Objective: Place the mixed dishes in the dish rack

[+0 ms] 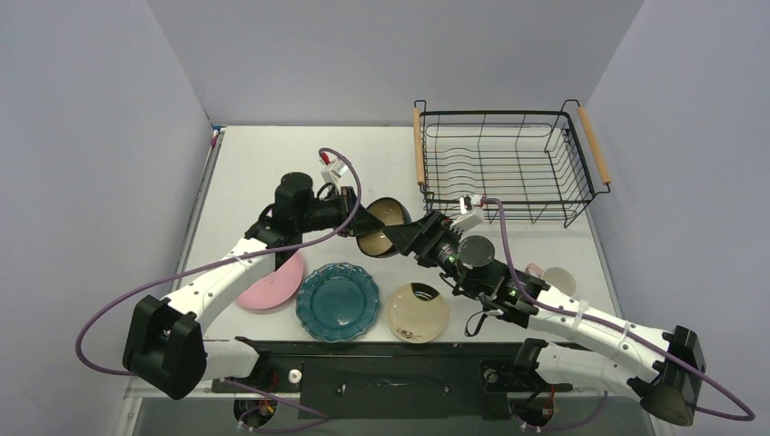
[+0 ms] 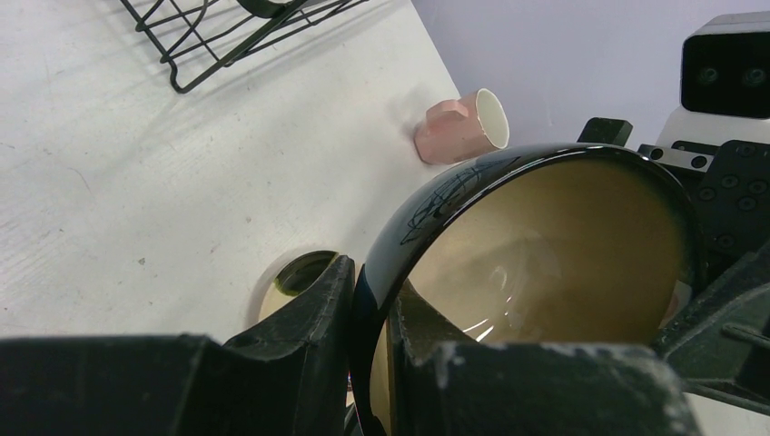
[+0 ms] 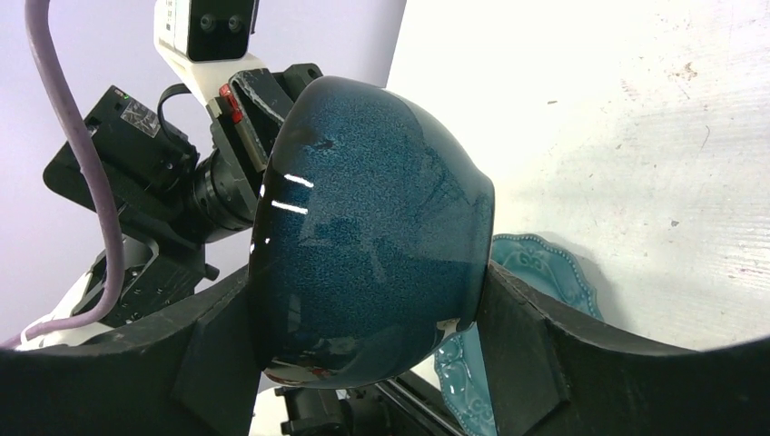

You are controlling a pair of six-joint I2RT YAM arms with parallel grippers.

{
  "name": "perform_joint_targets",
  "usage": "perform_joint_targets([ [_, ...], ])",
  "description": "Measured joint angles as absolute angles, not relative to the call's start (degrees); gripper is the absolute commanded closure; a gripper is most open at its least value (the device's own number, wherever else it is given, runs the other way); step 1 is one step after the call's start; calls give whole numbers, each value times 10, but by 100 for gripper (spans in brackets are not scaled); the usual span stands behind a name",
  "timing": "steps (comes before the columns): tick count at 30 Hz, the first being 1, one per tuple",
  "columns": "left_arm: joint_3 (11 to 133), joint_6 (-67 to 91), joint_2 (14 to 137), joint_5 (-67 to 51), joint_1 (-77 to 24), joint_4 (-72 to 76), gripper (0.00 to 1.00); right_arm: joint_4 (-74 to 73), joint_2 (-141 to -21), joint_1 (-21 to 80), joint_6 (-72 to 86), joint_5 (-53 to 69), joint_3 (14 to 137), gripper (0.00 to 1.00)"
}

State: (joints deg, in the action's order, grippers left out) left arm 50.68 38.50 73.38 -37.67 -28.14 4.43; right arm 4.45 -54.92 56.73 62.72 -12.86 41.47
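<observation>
Teal glaze gleams on the outside of the dark-teal bowl with a beige inside (image 1: 381,227), which is raised off the white counter (image 1: 263,173) and tipped on its side, just in front of the near-left corner of the rectangular black wire dish rack (image 1: 504,163) with two light wooden bar handles. Both arms have hold of it. The left tool (image 1: 357,221) is clamped on the rim, one finger (image 2: 309,318) outside the wall and the other inside the beige hollow. The right tool (image 1: 407,238) meets the bowl from the side nearer the rack; its wrist view shows the speckled outer wall wedged between its two fingers (image 3: 536,336), both lying against it. Farther from the rack, toward the arm bases, three dishes lie flat in a row on the counter. The pink round plate (image 1: 272,289) is farthest to the rack's left, partly under the left arm. The teal scalloped plate (image 1: 338,302) is just beside it. The cream shallow dish with dark marks (image 1: 418,312) sits roughly in front of the rack's left end. The pink cup (image 1: 554,277) stands upright in front of the rack's right half, close to the right arm.
</observation>
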Motion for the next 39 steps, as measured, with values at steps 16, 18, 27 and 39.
perform_joint_targets([
  [16, 539, 373, 734, -349, -289, -23, 58, 143, -548, 535, 691, -95, 349, 100],
  [18, 540, 375, 734, -350, -291, -23, 52, 151, -547, 530, 701, -90, 339, 100],
  [27, 552, 389, 738, -361, -293, -23, 27, 154, -518, 512, 722, -86, 298, 100],
  [39, 560, 391, 738, -358, -304, -27, 3, 159, -499, 489, 745, -77, 282, 100],
])
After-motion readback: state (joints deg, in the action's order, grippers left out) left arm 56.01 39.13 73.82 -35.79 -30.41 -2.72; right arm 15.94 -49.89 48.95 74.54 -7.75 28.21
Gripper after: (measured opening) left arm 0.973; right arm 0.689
